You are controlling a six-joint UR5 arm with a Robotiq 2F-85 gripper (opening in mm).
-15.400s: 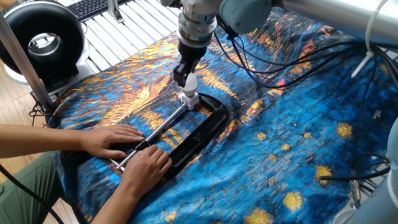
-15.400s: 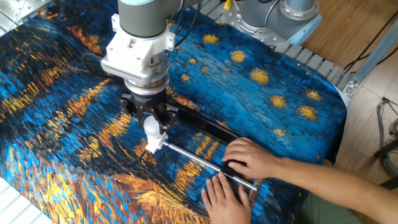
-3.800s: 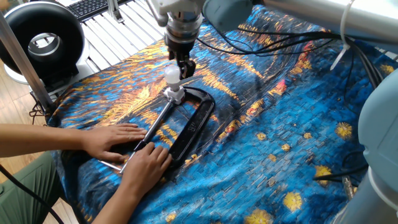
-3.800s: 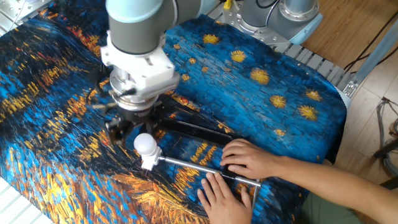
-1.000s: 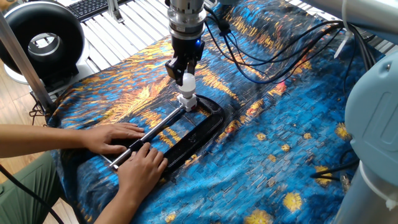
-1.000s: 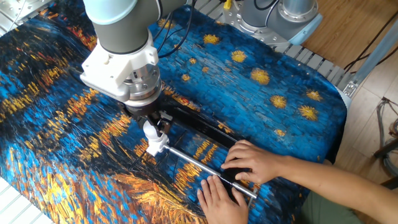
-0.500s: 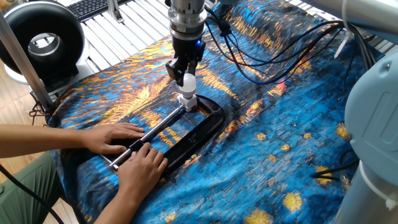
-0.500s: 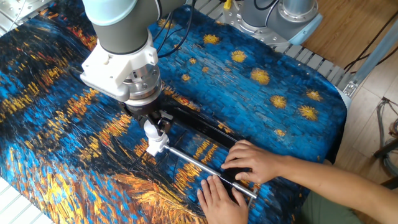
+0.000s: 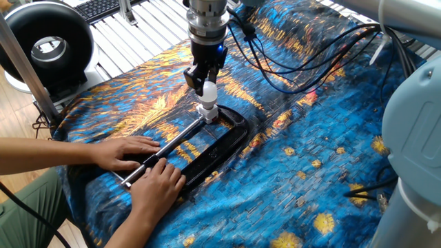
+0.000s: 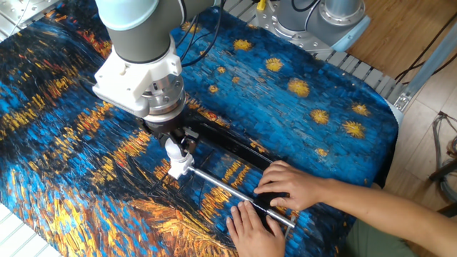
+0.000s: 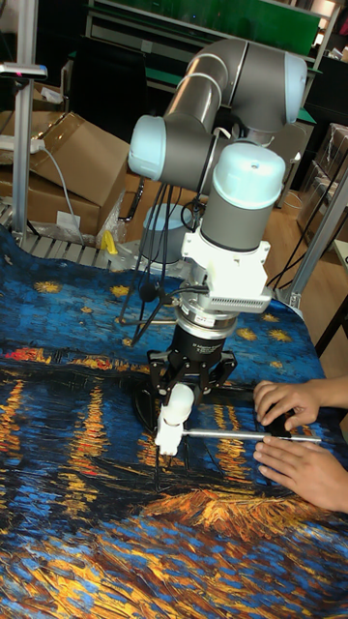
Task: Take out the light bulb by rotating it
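The light bulb (image 9: 208, 90) is a small white globe standing upright in a white socket (image 9: 209, 110) at the end of a metal rod (image 9: 172, 143) on a black C-clamp (image 9: 224, 141). My gripper (image 9: 205, 80) comes straight down over it, its fingers pressed on both sides of the globe. The other fixed view shows the light bulb (image 10: 173, 149) under the gripper (image 10: 173, 141), above the socket (image 10: 179, 170). In the tall fixed view the light bulb (image 11: 177, 399) sits between the fingers of the gripper (image 11: 184, 383).
A person's two hands (image 9: 134, 165) press the rod and clamp down on the blue and orange painted cloth (image 9: 310, 172). Cables (image 9: 289, 62) trail from my arm across the cloth. A round black device (image 9: 47, 43) stands at the far left.
Nothing has moved in the last second. About four seconds ago the gripper stood off the bulb and the clamp lay further left; now the fingers grip the bulb again.
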